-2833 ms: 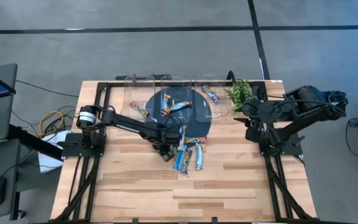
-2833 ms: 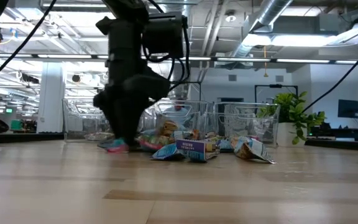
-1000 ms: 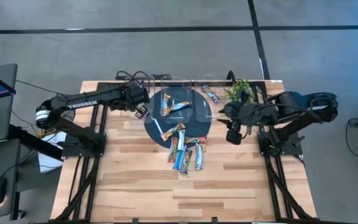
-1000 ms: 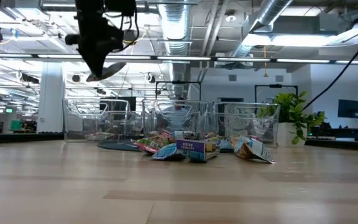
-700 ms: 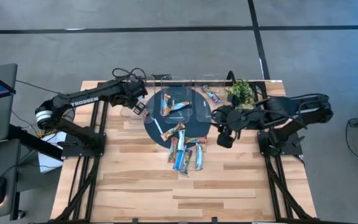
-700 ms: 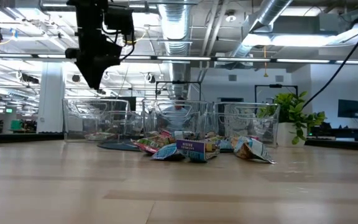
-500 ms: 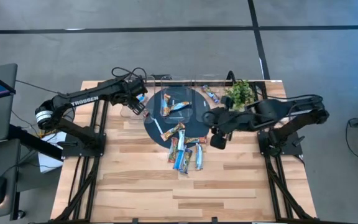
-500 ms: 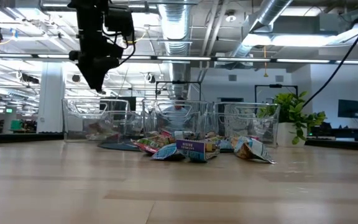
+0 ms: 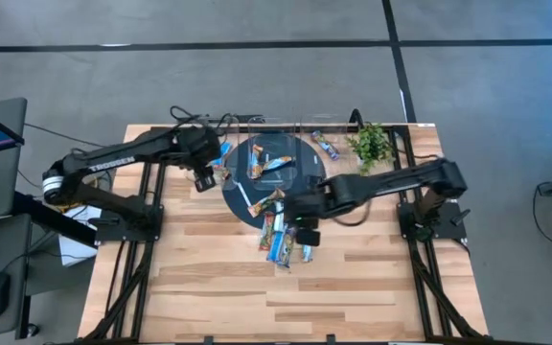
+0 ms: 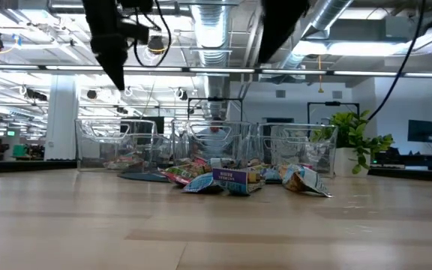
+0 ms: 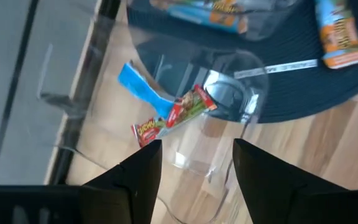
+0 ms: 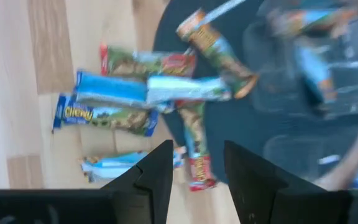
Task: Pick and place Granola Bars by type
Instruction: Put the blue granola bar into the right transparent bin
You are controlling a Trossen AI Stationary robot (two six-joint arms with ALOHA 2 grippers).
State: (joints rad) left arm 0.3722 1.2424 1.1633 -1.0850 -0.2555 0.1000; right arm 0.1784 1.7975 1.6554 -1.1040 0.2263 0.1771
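Several granola bars [image 9: 283,230] in blue-white, orange-red and tan wrappers lie in a loose pile at the near edge of a dark round mat [image 9: 295,182]; they also show in the right wrist view [image 12: 148,93]. My right gripper [image 9: 305,230] hangs open and empty above the pile [image 12: 197,180]. My left gripper [image 9: 203,178] is open and empty, raised over the left clear bin [image 9: 211,144]. In that bin lie a red-green bar [image 11: 178,114] and a blue bar [image 11: 142,90].
Three clear bins stand in a row along the far edge; the middle bin [image 9: 268,158] and the right bin [image 9: 326,146] hold bars. A thin white stick [image 9: 241,197] lies on the mat. A small green plant [image 9: 370,142] stands at the far right. Bare wood lies toward the near edge.
My left gripper held a bar high over the left bin; the bar has left it and lies in the bin, and the gripper has drawn a little toward the near left. My right gripper has swept from beside the plant toward the table's left, ending above the pile.
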